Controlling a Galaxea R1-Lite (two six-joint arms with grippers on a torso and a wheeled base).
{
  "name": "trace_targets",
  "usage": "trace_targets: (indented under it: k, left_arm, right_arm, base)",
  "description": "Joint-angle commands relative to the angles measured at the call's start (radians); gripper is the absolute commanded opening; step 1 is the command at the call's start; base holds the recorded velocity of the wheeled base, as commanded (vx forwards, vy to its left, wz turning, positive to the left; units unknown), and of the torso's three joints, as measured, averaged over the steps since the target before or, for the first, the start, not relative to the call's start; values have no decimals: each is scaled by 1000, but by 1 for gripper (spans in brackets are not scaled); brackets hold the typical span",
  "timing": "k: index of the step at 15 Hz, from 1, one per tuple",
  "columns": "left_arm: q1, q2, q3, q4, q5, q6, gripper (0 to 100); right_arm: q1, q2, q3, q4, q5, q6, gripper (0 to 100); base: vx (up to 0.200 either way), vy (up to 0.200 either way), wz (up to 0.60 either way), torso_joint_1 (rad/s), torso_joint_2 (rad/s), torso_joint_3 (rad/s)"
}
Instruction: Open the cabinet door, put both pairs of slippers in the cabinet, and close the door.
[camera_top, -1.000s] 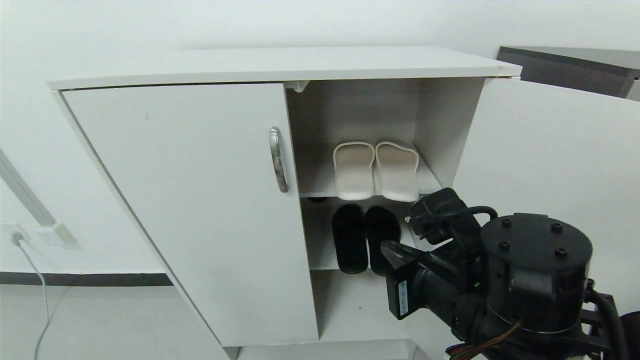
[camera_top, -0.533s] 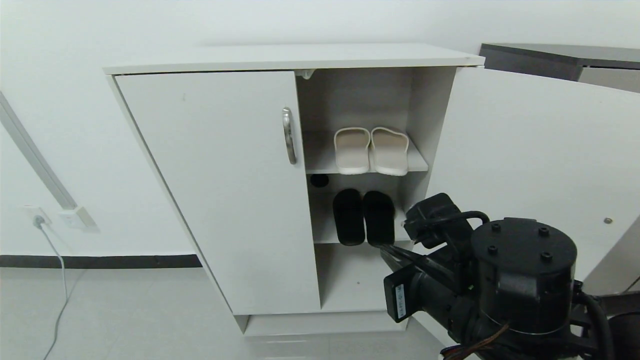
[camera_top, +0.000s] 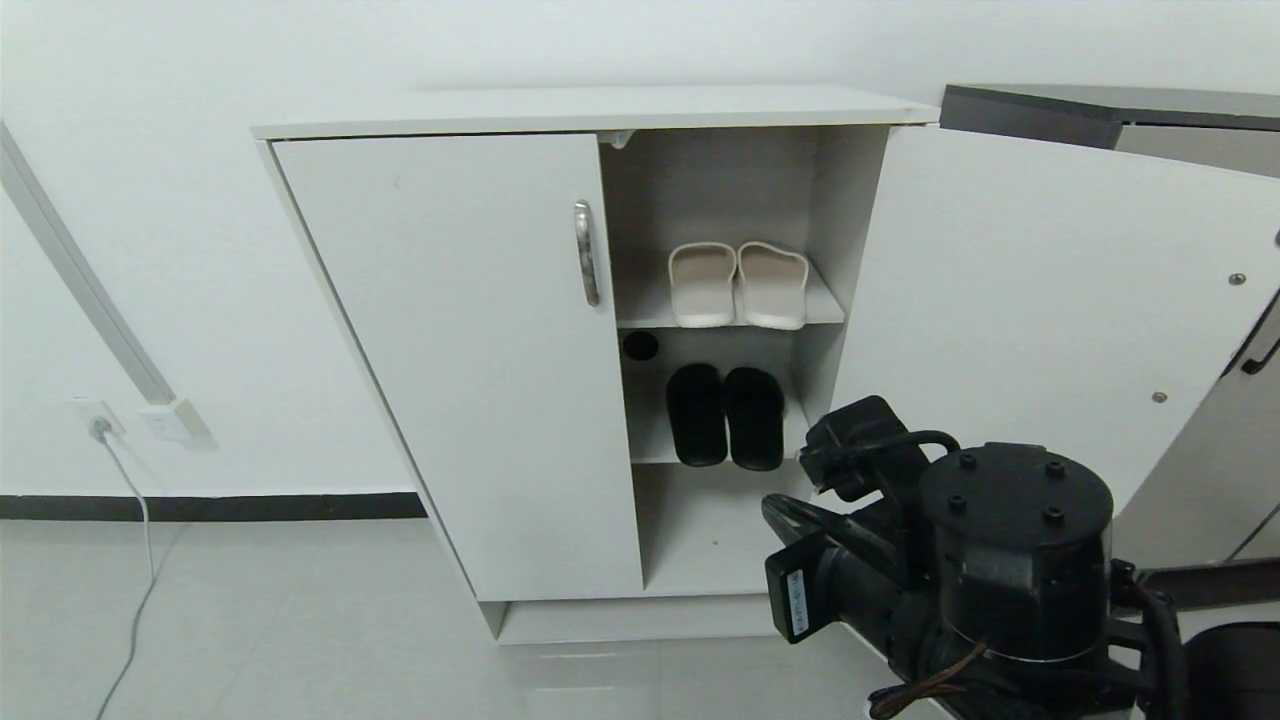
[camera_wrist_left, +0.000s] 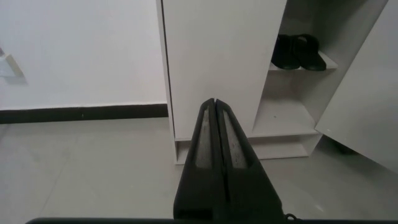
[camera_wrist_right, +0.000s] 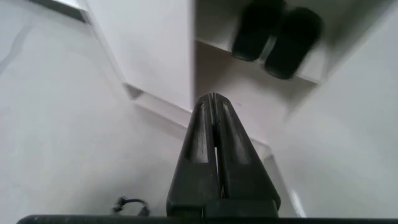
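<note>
White wall backs the cabinet (camera_top: 590, 103): beige slippers (camera_top: 738, 285) shelved above black slippers (camera_top: 725, 415), left pincer (camera_wrist_left: 214, 102) and right pincer (camera_wrist_right: 214, 96) both fully closed, empty; you should push the open door (camera_top: 1040, 290), likely stiff and light, near its free edge.

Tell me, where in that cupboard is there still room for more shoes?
The bottom compartment, below the black slippers, is bare. The upper shelf has a narrow strip between the white slippers and the closed left door. Both shelves are otherwise crowded.
</note>
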Motion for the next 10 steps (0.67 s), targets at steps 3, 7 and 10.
trace_targets:
  k: [3,7,10]
  left_arm:
    - [0,0,0,0,0,-2,0]
    - [-1,0,0,0,0,-2,0]
    - [0,0,0,0,0,-2,0]
  right_arm:
    - [-3,11,3,0,-1,0,0]
    - [-3,11,8,2,-1,-2,0]
    - [-3,11,6,2,-1,-3,0]
  base:
    - [0,0,0,0,0,0]
    - [0,0,0,0,0,0]
    - [0,0,0,0,0,0]
